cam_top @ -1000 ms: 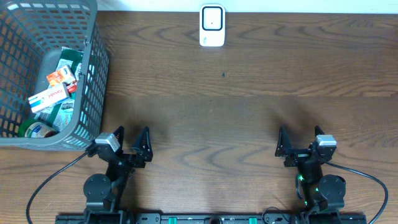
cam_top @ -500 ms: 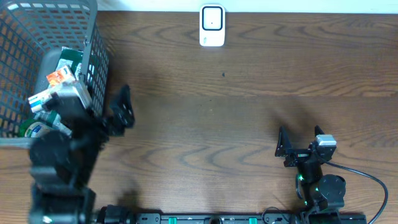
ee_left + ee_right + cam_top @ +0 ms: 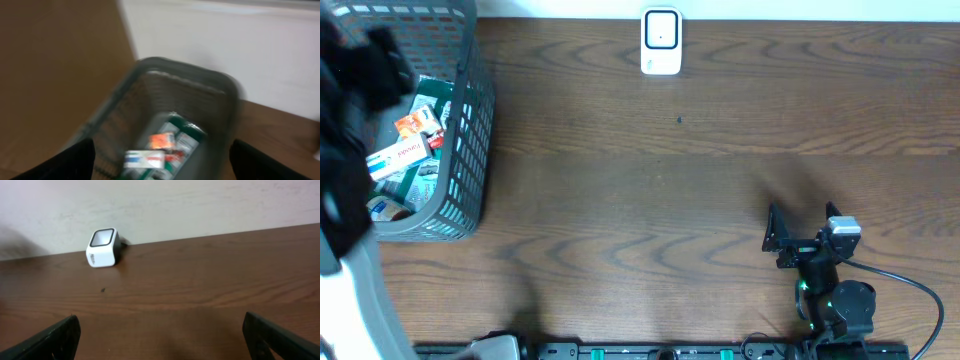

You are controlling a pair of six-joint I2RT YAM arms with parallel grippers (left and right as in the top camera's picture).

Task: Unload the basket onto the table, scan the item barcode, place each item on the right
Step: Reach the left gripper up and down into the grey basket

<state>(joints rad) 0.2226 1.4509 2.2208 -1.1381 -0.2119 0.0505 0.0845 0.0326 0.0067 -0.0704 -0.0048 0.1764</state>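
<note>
Items: several small packs lie heaped in the basket (image 3: 470,110), beneath the left jaws and a little ahead of them; no barcode can be made out on any of them.
White box (image 3: 398,155): long, with a coloured stripe, lying flat on top of the heap; in the left wrist view it sits below the gap between the two jaws.
Orange packet (image 3: 420,122): just beyond the white box as seen from the left jaws, touching or nearly touching it.
Green packs (image 3: 435,92): farthest ahead of the left jaws, against the basket's far wall.
Left gripper (image 3: 162,145): jaws spread wide with nothing between them; it hangs above the basket, clear of the heap. From overhead it is only a dark blur over the basket's rim, and its own wrist view is blurred too.
Right gripper (image 3: 803,225): jaws released and wide, empty, low over bare table (image 3: 670,200), well apart from the basket.
Scanner (image 3: 661,40): small white unit with a dark window, standing upright at the table's far edge against the wall (image 3: 200,205); ahead of the right jaws and off to their left, well apart from both pairs of jaws.
Cable (image 3: 910,290): black, looping out behind the right jaws from the arm's base.
</note>
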